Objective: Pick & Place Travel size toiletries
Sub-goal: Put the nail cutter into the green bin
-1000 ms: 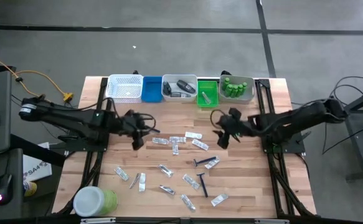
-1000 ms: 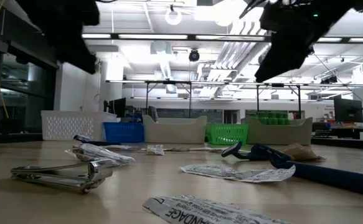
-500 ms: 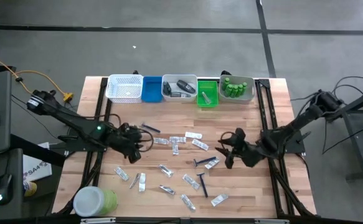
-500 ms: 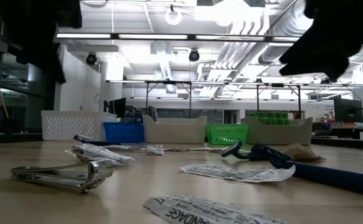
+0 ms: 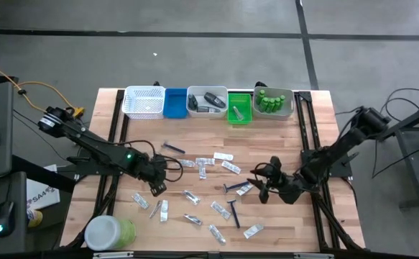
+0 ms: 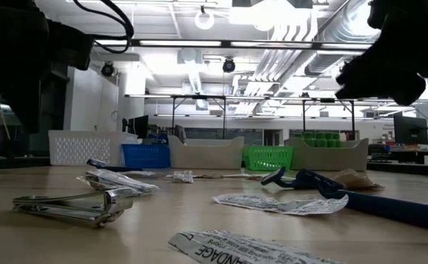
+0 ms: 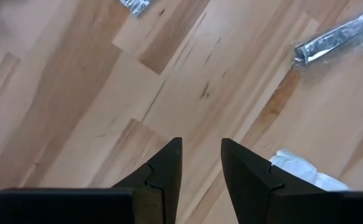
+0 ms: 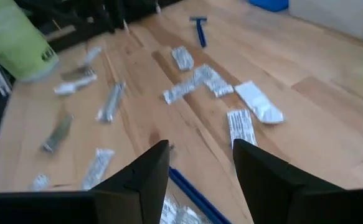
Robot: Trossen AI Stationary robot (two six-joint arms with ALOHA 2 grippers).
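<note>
The left pincer [image 5: 157, 185] hangs low over the left half of the wooden counter [image 5: 288, 137], its two dark fingers [image 7: 166, 169] parted by a narrow gap with nothing between them; only bare wood shows in that gap. Just beside it lie a white packet [image 7: 306, 172] and a silvery sachet [image 7: 335, 38].

The right pincer [image 5: 261, 188] sits low over the right-centre of the counter, fingers [image 8: 149, 167] spread and empty, right beside a blue razor [image 5: 233, 187] and the sachet [image 5: 244, 190] touching it. From its wrist camera the blue handle [image 8: 193, 193] runs between the two fingers, lying on the wood below them.

The travel toiletries are mostly loose on the counter: flat sachets [image 5: 224, 155] scattered across the middle, a second razor [image 5: 233, 212] nearer the front edge, and a third one [image 5: 172, 147] toward the trays (this one is just beside the left pincer). Along the far edge stands a row of trays: a white basket [image 5: 144, 101], a blue one [image 5: 174, 103], a grey bin [image 5: 192, 108] with dark oval pieces [image 5: 213, 98], a green tray [image 5: 240, 114], and a bin holding small green bottles [image 5: 269, 101]. A big green jar with white lid [image 5: 109, 233] stands at the front left corner
</note>
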